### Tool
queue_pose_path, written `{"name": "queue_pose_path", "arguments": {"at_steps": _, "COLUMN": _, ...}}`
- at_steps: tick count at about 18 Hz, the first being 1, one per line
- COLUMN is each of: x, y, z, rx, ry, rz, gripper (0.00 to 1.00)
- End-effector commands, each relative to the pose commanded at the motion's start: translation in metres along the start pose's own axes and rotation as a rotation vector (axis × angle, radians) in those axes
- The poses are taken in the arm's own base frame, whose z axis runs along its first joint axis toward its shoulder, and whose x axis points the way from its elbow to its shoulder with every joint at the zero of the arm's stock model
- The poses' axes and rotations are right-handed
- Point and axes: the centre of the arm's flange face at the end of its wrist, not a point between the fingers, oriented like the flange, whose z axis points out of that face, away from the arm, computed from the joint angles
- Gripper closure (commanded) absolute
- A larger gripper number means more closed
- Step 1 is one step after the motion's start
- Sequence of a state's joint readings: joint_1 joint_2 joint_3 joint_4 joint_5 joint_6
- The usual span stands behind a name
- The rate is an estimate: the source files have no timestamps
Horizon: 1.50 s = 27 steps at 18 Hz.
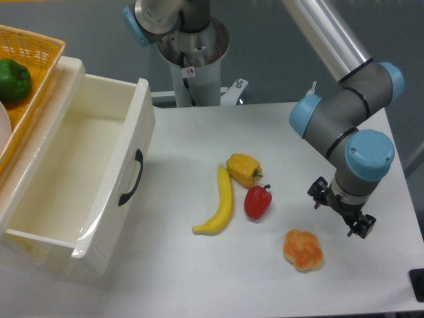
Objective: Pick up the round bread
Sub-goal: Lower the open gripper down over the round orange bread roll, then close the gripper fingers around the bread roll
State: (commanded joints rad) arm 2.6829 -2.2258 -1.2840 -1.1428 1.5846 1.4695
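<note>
Hovering to the right of the round bread (303, 250), the claw (342, 211) holds nothing; its fingers stand wide apart. The bun lies alone on the white desk (199, 278) near the front edge, below and to the right of a red pepper (258, 201), a yellow bell pepper (244, 169) and a banana (220, 205), which cluster at the desk's centre. An open white drawer (73, 172) sits at the left, with a wicker basket (33, 59) holding a green pepper (13, 79) behind it. The claw is not yet over the bun. Descending from this offset, one finger would likely land on the glossy, lumpy crust and shove it toward the desk edge. A shallow or off-centre pinch could also let the rounded surface slip free during the lift.
</note>
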Motion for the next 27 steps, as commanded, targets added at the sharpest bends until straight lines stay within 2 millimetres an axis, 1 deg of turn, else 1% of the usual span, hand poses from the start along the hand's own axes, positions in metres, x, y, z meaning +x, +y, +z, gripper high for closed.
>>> {"name": "queue_pose_path", "arguments": {"at_steps": 2, "x": 0.0, "y": 0.0, "z": 0.002, "rx": 0.0, "ry": 0.003, "rz": -0.004, "gripper": 0.0}}
{"name": "queue_pose_path", "arguments": {"at_steps": 4, "x": 0.001, "y": -0.001, "z": 0.0, "rx": 0.009, "ry": 0.001, "rz": -0.005, "gripper": 0.0}}
{"name": "queue_pose_path", "arguments": {"at_steps": 8, "x": -0.001, "y": -0.003, "z": 0.007, "rx": 0.015, "ry": 0.005, "rz": -0.012, "gripper": 0.0}}
{"name": "queue_pose_path", "arguments": {"at_steps": 11, "x": -0.004, "y": -0.01, "z": 0.011, "rx": 0.064, "ry": -0.004, "rz": -0.035, "gripper": 0.0}}
{"name": "queue_pose_path", "arguments": {"at_steps": 13, "x": -0.004, "y": -0.019, "z": 0.02, "rx": 0.064, "ry": -0.017, "rz": -0.075, "gripper": 0.0}}
{"name": "queue_pose_path", "arguments": {"at_steps": 15, "x": 0.003, "y": -0.031, "z": 0.031, "rx": 0.066, "ry": -0.026, "rz": -0.097, "gripper": 0.0}}
{"name": "queue_pose_path", "arguments": {"at_steps": 17, "x": 0.004, "y": -0.037, "z": 0.041, "rx": 0.08, "ry": -0.064, "rz": -0.225, "gripper": 0.0}}
{"name": "queue_pose_path", "arguments": {"at_steps": 18, "x": 0.008, "y": -0.044, "z": 0.045, "rx": 0.085, "ry": -0.069, "rz": -0.27, "gripper": 0.0}}
{"name": "queue_pose_path", "arguments": {"at_steps": 19, "x": 0.009, "y": -0.048, "z": 0.044, "rx": 0.089, "ry": -0.07, "rz": -0.27, "gripper": 0.0}}
{"name": "queue_pose_path", "arguments": {"at_steps": 20, "x": 0.009, "y": -0.048, "z": 0.045, "rx": 0.089, "ry": -0.071, "rz": -0.258, "gripper": 0.0}}
{"name": "queue_pose_path", "arguments": {"at_steps": 22, "x": 0.013, "y": -0.049, "z": 0.056, "rx": 0.088, "ry": -0.054, "rz": -0.253, "gripper": 0.0}}
{"name": "queue_pose_path", "arguments": {"at_steps": 24, "x": 0.016, "y": -0.051, "z": 0.058, "rx": 0.1, "ry": -0.043, "rz": -0.257, "gripper": 0.0}}
{"name": "queue_pose_path", "arguments": {"at_steps": 25, "x": 0.019, "y": -0.05, "z": 0.059, "rx": 0.099, "ry": -0.036, "rz": -0.257, "gripper": 0.0}}
{"name": "queue_pose_path", "arguments": {"at_steps": 26, "x": 0.026, "y": -0.048, "z": 0.065, "rx": 0.094, "ry": -0.02, "rz": -0.252, "gripper": 0.0}}
{"name": "queue_pose_path", "arguments": {"at_steps": 27, "x": 0.03, "y": -0.044, "z": 0.061, "rx": 0.095, "ry": -0.018, "rz": -0.258, "gripper": 0.0}}
